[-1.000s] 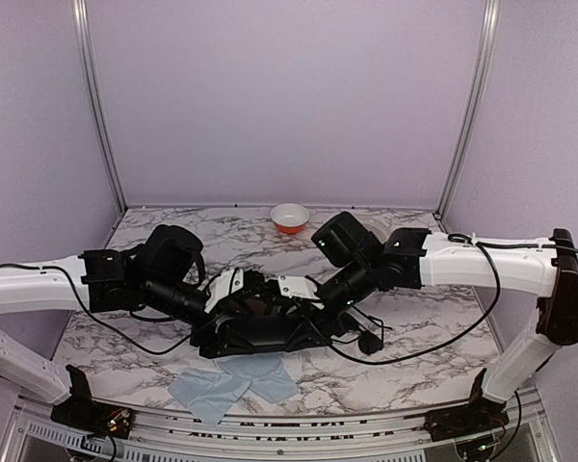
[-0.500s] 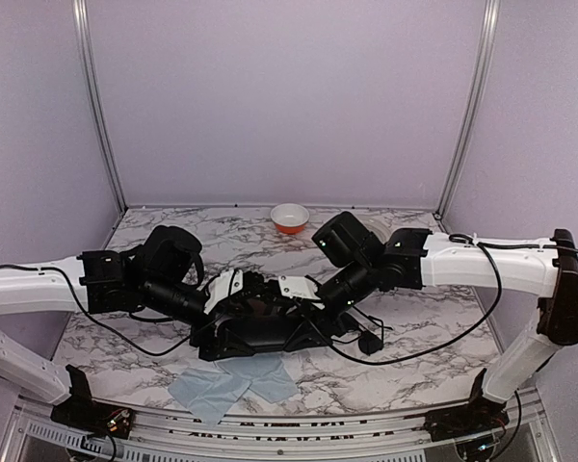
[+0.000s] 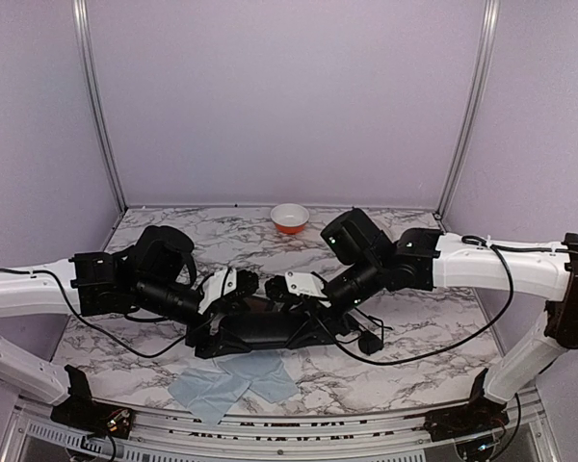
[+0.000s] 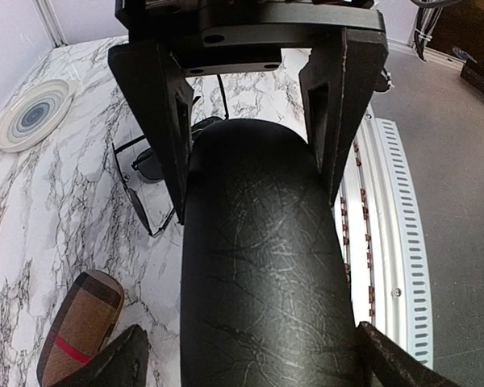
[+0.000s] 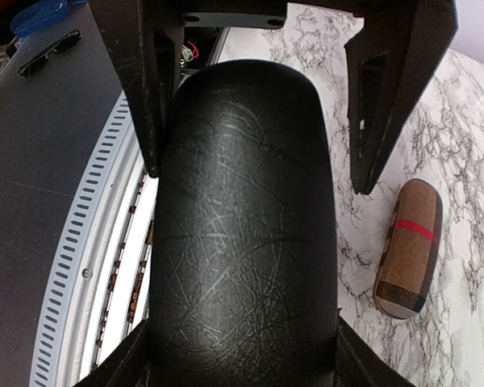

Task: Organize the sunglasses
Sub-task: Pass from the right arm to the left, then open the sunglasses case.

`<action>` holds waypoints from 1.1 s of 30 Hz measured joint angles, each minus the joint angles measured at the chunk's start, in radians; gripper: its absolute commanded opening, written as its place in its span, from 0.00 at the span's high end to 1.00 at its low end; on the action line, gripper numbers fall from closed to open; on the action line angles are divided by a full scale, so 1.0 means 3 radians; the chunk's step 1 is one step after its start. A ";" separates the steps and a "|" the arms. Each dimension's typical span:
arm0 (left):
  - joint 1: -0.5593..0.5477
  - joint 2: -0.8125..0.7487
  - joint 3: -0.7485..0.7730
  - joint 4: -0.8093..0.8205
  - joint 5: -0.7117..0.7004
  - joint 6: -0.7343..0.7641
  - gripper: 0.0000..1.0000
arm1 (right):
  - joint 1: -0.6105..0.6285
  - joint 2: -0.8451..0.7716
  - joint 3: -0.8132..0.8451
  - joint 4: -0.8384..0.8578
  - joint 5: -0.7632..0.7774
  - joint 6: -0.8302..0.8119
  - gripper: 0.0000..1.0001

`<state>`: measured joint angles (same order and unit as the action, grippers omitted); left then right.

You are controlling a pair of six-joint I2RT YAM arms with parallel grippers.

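A glossy black oblong case is held up above the near middle of the table, with both grippers on it from opposite ends. My right gripper is open around one end of the black case, with marble showing between its right finger and the case. My left gripper holds the other end of the case, both fingers pressed to its sides. The sunglasses, thin black wire with dark lenses, lie on the table below the case; the arms partly hide them in the top view.
A brown plaid case with a red stripe lies on the marble below the black case, seen too from the left wrist. An orange and white bowl stands at the back. A pale blue cloth lies by the table's near edge.
The left arm has pulled back a little to the left and its jaws still grip the case. The right arm has shifted slightly right, and its jaws have opened, one finger clear of the case.
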<state>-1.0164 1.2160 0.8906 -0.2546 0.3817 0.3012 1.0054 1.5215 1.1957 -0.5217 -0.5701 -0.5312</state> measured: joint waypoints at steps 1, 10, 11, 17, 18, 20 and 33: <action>0.0000 0.0000 -0.0001 0.0006 -0.0004 0.0004 0.25 | 0.0000 -0.0004 0.0000 0.0006 0.0000 0.0004 0.53; -0.0008 -0.0027 -0.0006 0.0017 -0.0014 0.0009 0.50 | 0.0000 -0.0005 0.0000 0.0065 0.0048 0.0062 0.39; -0.0008 -0.0033 -0.0006 0.0014 -0.0025 0.0011 0.52 | 0.0000 -0.0004 0.0000 0.0070 0.0061 0.0072 0.31; -0.0006 -0.0100 -0.0005 0.0011 -0.0191 0.0017 0.55 | 0.0000 -0.0056 -0.0033 0.0195 0.0378 0.0225 0.01; -0.0003 -0.0116 -0.0001 0.0011 -0.0245 0.0006 0.56 | -0.0001 -0.0092 -0.0057 0.0220 0.0448 0.0262 0.00; 0.0024 -0.0139 0.0008 0.0023 -0.0343 -0.0011 0.56 | -0.0005 -0.0224 -0.0141 0.0295 0.0626 0.0317 0.00; 0.0573 -0.0291 0.0025 0.0680 -0.0669 -0.0514 0.56 | -0.0275 -0.1161 -0.0922 0.1942 0.1190 0.1249 0.00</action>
<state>-0.8444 1.1286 0.8982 -0.0505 0.1810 0.1471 0.9230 1.1732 0.9192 0.0608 -0.2131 -0.1566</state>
